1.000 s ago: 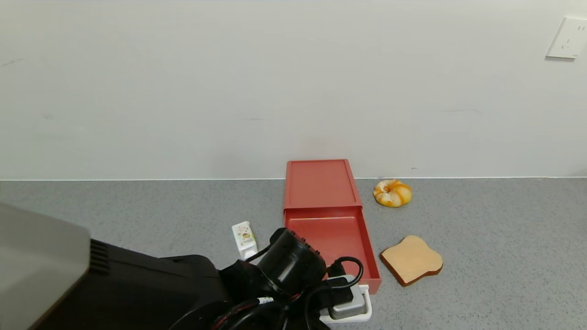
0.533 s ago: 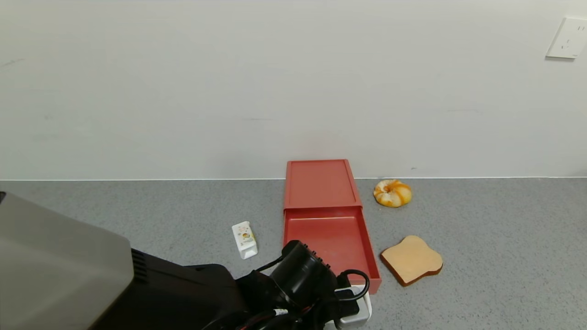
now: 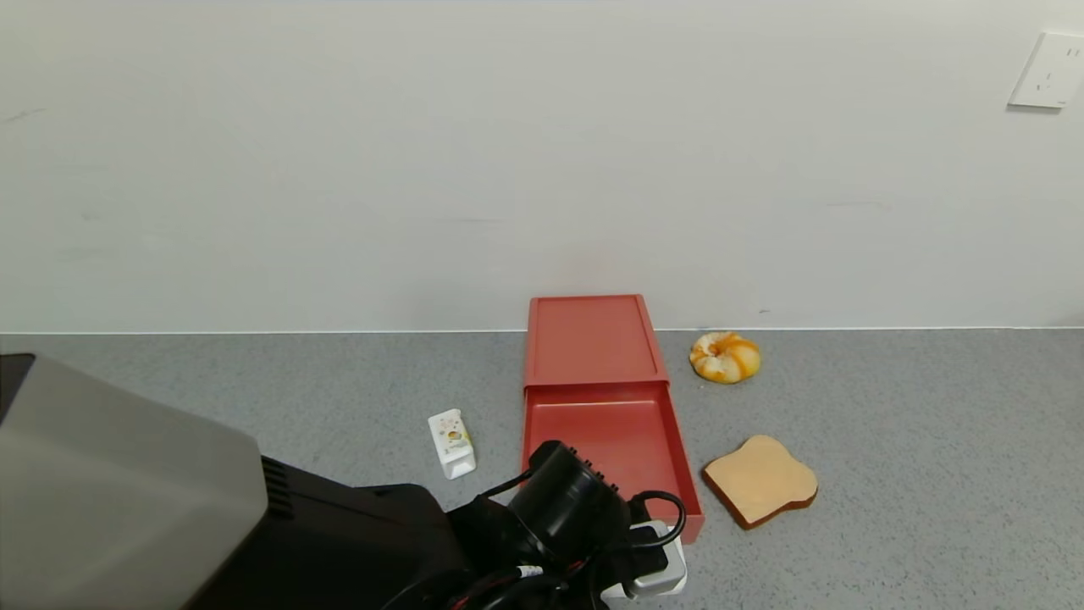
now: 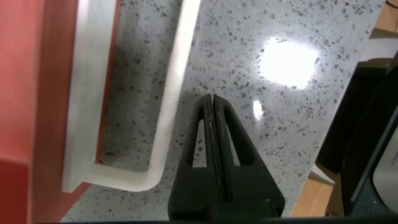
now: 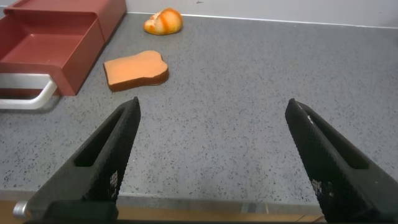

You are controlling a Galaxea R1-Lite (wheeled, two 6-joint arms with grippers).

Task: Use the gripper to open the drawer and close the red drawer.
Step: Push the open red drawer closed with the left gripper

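The red box [image 3: 590, 339] stands against the wall with its red drawer [image 3: 614, 436] pulled well out toward me. The drawer's white loop handle [image 3: 669, 578] lies at its near end and also shows in the left wrist view [image 4: 176, 87]. My left gripper [image 4: 213, 99] is shut on nothing. Its tip is just outside the handle's outer bar, over the grey counter, not inside the loop. In the head view its black wrist [image 3: 572, 508] covers the drawer's near left corner. My right gripper [image 5: 212, 104] is open and empty, well above the counter's near edge.
A small white carton [image 3: 451, 443] stands left of the drawer. A round bun [image 3: 725, 357] and a toast slice [image 3: 760, 480] lie to its right, also in the right wrist view [image 5: 135, 69]. The wall runs close behind the box.
My left arm has moved down a little, keeping the wrist over the drawer's near corner and the handle. The drawer has not moved.
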